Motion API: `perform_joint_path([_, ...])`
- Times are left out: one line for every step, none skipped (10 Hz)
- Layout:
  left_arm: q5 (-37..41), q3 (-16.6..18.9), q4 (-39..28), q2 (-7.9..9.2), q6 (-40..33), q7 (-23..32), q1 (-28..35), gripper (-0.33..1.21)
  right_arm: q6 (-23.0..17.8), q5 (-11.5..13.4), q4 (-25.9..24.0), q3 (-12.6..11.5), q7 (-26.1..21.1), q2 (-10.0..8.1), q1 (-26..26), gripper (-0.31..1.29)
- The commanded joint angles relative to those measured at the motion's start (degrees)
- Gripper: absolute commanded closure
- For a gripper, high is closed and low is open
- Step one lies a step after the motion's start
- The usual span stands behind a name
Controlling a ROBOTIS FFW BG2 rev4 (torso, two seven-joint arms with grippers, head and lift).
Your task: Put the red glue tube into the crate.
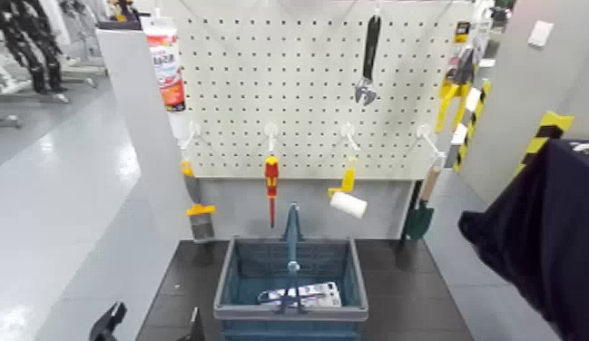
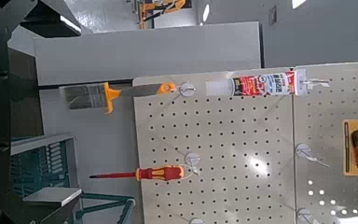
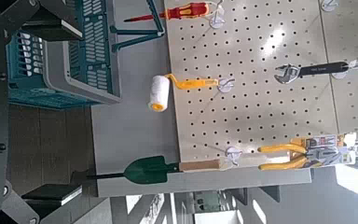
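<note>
Red glue tube (image 1: 168, 68) hanging far left on pegboard (image 1: 298, 82), well above crate (image 1: 232, 272) at near centre; left gripper (image 1: 107, 322) low, near left, fingers open

Bright, soft (glare on pegboard (image 3: 261, 56))

The left gripper (image 1: 108, 323) is cut off by the head view's bottom edge, but its fingers can be seen to be open. The crate (image 1: 290, 313) loses its near wall there too. A dark draped cloth runs off the right edge.
</note>
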Motion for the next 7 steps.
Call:
perform_joint_path([0.1, -0.1, 0.0, 0.03, 0.1, -0.1, -0.1, 0.10, -0.9, 0.0, 0.4, 0.1, 0.0, 0.09, -0.1, 0.14])
perform_joint_path([0.1, -0.2, 0.1, 0.03, 0.1, 0.0, -0.1, 0.10, -0.8, 0.0, 0.4, 0.1, 0.0, 0.09, -0.1, 0.14])
perform_joint_path([0.1, -0.2, 0.0, 0.03, 0.1, 0.0, -0.1, 0.10, -0.9, 0.0, 0.5, 0.1, 0.0, 0.09, -0.1, 0.14])
perform_joint_path([0.1, -0.2, 0.0, 0.03, 0.1, 0.0, -0.1, 0.10, -0.8, 0.0, 0.5, 0.1, 0.0, 0.09, -0.1, 0.15])
perform_joint_path([0.1, -0.1, 0.0, 0.03, 0.1, 0.0, -0.1, 0.10, -0.8, 0.0, 0.6, 0.1, 0.0, 0.09, -0.1, 0.15])
perform_joint_path([0.2, 0.1, 0.0, 0.12, 0.1, -0.1, -0.3, 0.10, -0.8, 0.0, 0.6, 0.1, 0.0, 0.18, -0.2, 0.15])
perform_joint_path([0.4, 0.3, 0.0, 0.12, 0.2, -0.5, -0.6, 0.10, -0.7, 0.0, 0.8, 0.1, 0.1, 0.18, -0.3, 0.15])
